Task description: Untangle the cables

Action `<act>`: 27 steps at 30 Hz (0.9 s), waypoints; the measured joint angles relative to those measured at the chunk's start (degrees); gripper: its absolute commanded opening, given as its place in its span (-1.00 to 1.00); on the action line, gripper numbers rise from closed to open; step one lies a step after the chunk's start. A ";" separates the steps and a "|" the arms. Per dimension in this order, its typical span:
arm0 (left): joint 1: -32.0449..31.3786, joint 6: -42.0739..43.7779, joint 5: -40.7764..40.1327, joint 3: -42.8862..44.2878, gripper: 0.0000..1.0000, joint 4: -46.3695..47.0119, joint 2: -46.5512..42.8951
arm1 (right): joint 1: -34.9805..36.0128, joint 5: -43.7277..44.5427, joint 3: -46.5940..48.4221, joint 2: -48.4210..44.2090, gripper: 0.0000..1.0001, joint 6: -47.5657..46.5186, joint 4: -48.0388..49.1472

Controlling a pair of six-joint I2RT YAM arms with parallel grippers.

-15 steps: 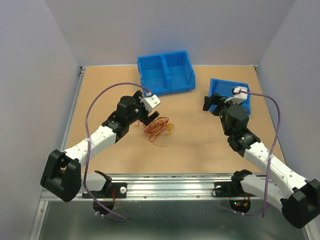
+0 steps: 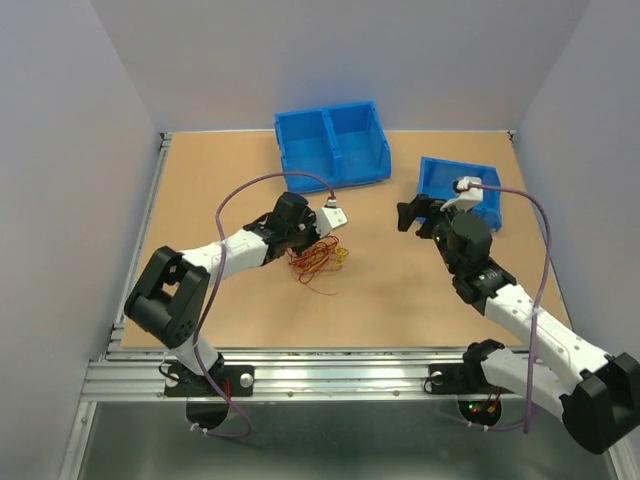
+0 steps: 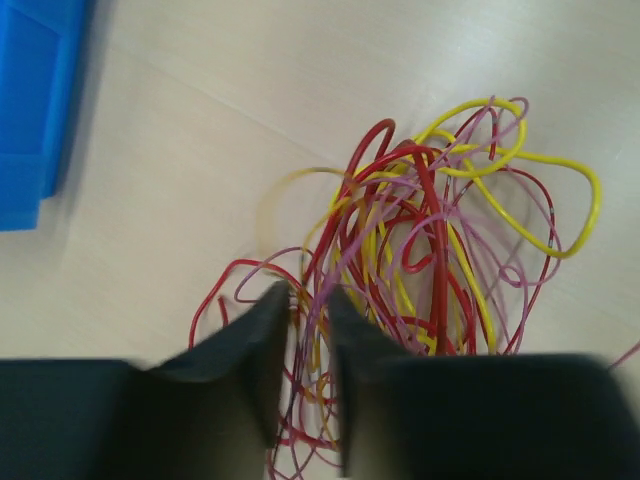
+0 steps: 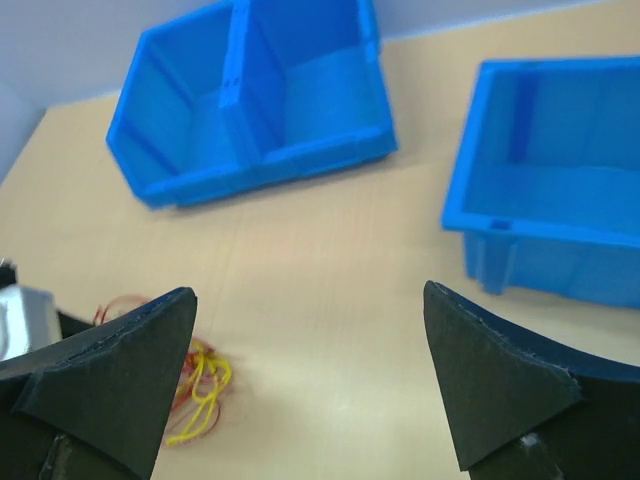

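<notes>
The cables (image 2: pixel 318 258) lie in one tangle of thin red, yellow and mauve loops near the middle of the table. In the left wrist view the cables (image 3: pixel 440 250) take up the centre and right of the frame. My left gripper (image 3: pixel 308 293) sits down in the tangle's left side, its jaws a narrow gap apart. Several strands run through that gap, and table shows between them. From above, the left gripper (image 2: pixel 312 240) is at the tangle's upper edge. My right gripper (image 4: pixel 307 292) hangs wide open and empty above bare table, well right of the cables (image 4: pixel 200 385). Overhead, the right gripper (image 2: pixel 408 215) sits beside the single bin.
A blue two-compartment bin (image 2: pixel 332 145) stands at the back centre, also seen as the bin (image 4: pixel 250 90) from the right wrist. A single blue bin (image 2: pixel 465 185) sits just behind the right gripper. A blue bin corner (image 3: pixel 35 100) shows left of the tangle.
The left arm has folded and dropped lower, and its gripper has shifted right onto the tangle. The right gripper has edged slightly left.
</notes>
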 measured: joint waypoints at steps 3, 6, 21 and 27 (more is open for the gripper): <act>0.00 0.04 0.00 2.25 -1.00 -1.18 3.50 | -0.02 -7.98 0.66 5.97 1.00 -0.55 0.66; 0.31 -0.15 0.24 2.34 -1.00 -1.70 3.78 | 0.92 -15.85 2.43 15.72 1.00 -2.01 0.52; 3.67 -1.90 5.05 1.31 -1.00 0.31 -4.48 | 6.38 -35.63 15.15 41.11 0.21 -9.22 3.67; 3.72 -1.90 5.90 1.31 -1.00 0.17 -4.48 | 6.49 -39.26 17.29 44.13 0.22 -10.21 5.33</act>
